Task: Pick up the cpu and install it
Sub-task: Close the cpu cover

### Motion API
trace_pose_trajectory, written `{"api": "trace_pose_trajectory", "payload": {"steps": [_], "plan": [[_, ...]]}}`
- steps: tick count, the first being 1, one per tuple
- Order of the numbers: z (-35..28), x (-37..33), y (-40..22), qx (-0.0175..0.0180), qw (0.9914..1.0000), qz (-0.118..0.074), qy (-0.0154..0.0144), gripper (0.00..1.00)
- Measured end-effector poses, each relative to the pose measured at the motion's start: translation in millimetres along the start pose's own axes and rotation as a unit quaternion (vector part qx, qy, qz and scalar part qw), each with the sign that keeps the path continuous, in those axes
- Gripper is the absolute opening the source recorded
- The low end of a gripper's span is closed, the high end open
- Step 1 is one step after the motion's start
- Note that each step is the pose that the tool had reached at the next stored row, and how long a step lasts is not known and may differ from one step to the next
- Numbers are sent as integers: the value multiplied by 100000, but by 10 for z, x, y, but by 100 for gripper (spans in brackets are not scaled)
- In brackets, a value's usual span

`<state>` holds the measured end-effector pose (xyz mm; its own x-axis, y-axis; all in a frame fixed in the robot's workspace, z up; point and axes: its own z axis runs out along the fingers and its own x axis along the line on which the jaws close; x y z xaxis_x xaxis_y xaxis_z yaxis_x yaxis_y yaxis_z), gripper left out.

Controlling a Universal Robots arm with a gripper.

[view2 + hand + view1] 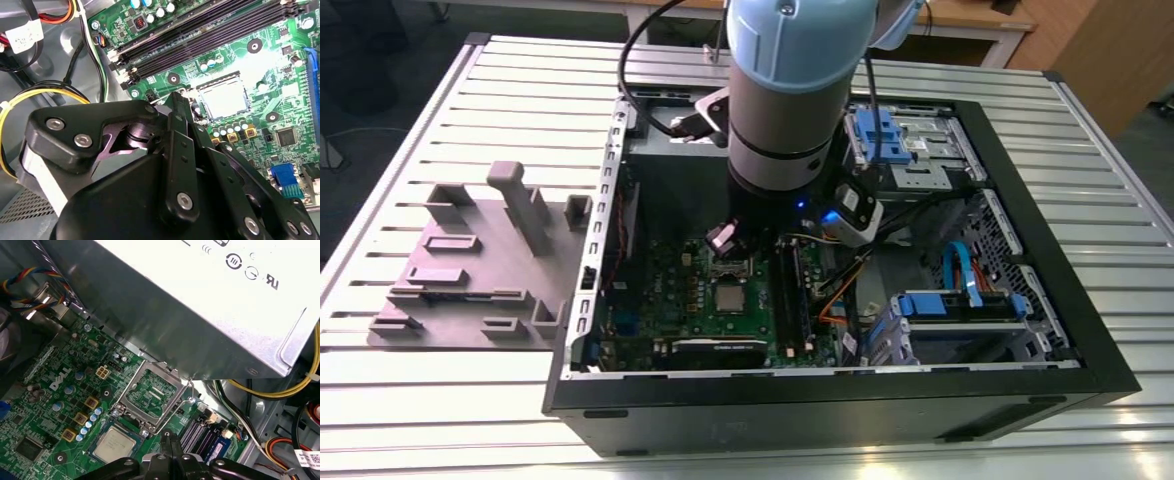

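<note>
first wrist view: cpu [114, 444] lies flat in the socket [142, 432] on the motherboard [50, 405], silvery top up. load plate [165, 376] stands hinged open just beside it, so i'd call the chip placed but not clamped. gripper [169, 437] hovers near the cpu's corner on the memory-slot side, not over it. its tips look pressed together with nothing between them, so i read it as closed and empty. can't tell how high it sits above the board.

my take on doing this step well: the chip has to sit flush on all four sides before anything bears on it. i'd check its rim for tilt in both wrist views and keep any contact straight down, with no sideways drag across the lid. room is tight: memory slots [210, 30] on one side, power supply box [200, 300] overhanging just past the load plate, yellow wires [35, 94] nearby.

pose: in the exterior view the arm [781, 90] drops near vertical into the open case [854, 400], wrist over the middle of the board, tool pointing down at the socket area.
</note>
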<state>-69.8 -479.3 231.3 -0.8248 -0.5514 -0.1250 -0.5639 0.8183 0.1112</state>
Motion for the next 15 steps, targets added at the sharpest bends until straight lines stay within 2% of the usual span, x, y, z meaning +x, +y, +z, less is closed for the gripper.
{"api": "trace_pose_trajectory", "payload": {"steps": [2, 7, 15], "plan": [[12, -9, -4, 5, 100000, 2, 0, 10], [104, -42, -27, 14, 100000, 99, -12, 10], [261, -60, 33, 28, 100000, 95, -5, 10]]}}
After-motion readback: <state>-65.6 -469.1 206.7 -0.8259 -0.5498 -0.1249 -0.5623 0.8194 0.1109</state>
